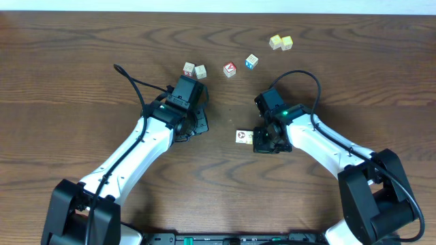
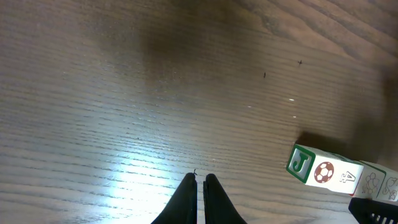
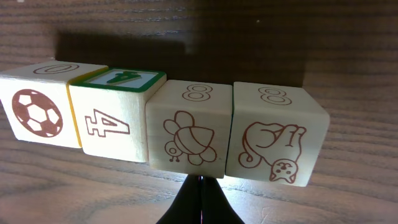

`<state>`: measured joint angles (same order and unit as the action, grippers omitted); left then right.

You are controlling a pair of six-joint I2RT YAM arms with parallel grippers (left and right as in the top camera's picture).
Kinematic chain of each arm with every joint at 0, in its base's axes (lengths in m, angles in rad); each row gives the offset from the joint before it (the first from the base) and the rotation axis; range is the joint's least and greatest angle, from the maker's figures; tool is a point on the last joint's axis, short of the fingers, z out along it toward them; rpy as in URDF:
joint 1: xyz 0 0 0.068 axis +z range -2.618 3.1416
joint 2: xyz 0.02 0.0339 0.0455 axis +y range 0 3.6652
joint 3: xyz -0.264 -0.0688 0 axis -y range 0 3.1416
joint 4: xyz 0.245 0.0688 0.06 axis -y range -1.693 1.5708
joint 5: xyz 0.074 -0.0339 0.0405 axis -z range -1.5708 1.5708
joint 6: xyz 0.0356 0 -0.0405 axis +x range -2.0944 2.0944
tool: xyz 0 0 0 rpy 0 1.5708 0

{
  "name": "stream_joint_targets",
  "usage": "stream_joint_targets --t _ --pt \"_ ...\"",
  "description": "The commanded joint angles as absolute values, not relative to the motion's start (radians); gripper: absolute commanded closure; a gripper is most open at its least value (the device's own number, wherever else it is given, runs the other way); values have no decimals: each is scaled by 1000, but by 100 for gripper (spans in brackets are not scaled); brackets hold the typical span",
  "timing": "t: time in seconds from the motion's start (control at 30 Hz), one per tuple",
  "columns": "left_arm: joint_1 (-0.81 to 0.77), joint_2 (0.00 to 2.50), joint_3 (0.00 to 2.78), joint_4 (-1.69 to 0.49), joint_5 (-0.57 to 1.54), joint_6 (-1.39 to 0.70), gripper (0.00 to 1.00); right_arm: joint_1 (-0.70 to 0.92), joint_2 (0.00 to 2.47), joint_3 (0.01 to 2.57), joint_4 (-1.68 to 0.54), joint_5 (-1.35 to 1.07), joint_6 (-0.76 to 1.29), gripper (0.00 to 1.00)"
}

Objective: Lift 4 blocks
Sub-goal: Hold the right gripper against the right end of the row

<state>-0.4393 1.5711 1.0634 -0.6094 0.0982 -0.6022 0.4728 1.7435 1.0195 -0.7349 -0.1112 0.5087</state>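
Note:
The four blocks (image 3: 189, 124) stand side by side in one cream row, close up in the right wrist view: a soccer ball face, a green-topped "4", a bee and a cat. My right gripper (image 3: 200, 180) is shut, with its tips against the lower edge of the bee block, gripping nothing. From overhead only the row's left end (image 1: 244, 137) shows beside the right gripper (image 1: 261, 141), which covers the other blocks. The left gripper (image 2: 200, 180) is shut and empty over bare wood, and the row (image 2: 329, 174) lies off to its right. Overhead, the left gripper (image 1: 199, 124) sits left of centre.
At the back of the wooden table (image 1: 82, 61) are two pale cubes (image 1: 194, 70), a red-faced cube (image 1: 229, 69), a blue-faced cube (image 1: 252, 62) and two pale yellow cubes (image 1: 281, 42). Both arms reach in from the front edge.

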Motion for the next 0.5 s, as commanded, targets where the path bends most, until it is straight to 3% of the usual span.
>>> stream_joint_targets --t 0.0,0.47 --pt "-438 1569 1044 -613 85 -603 93 480 1724 1013 -730 -94 522 99" --pt "-438 1569 1044 -613 85 -603 93 480 1724 1013 -722 -83 522 99"
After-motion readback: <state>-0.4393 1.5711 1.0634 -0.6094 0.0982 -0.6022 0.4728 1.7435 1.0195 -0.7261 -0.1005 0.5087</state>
